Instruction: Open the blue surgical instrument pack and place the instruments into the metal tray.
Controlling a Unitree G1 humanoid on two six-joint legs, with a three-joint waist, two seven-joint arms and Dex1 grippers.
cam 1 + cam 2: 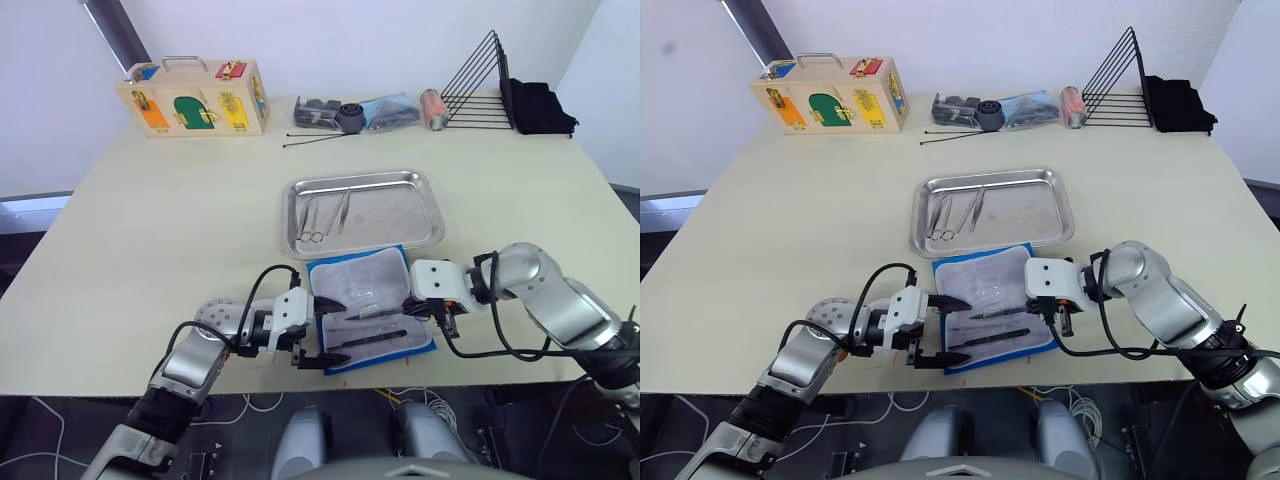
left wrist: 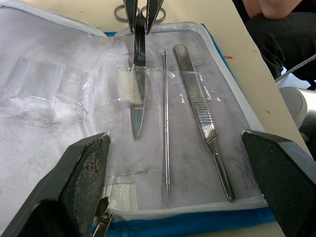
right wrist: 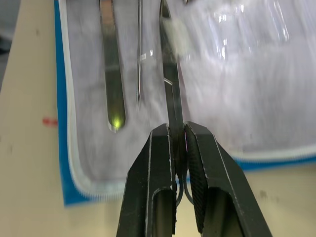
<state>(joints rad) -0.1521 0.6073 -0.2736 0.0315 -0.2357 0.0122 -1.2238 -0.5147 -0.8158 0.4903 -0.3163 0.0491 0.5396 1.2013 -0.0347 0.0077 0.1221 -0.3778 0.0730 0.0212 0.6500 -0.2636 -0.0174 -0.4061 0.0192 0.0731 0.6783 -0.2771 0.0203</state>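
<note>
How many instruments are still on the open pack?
3 on the blue surgical instrument pack: scissors pinched at the handle by the right gripper, a thin probe, and a flat handle nearest the edge. Others may be hidden.

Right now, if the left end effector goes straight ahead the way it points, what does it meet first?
Probably the probe lying on the open pack's lining, just ahead between the open fingers; the scalpel handle lies beside it. Height above the lining is unclear.
</note>
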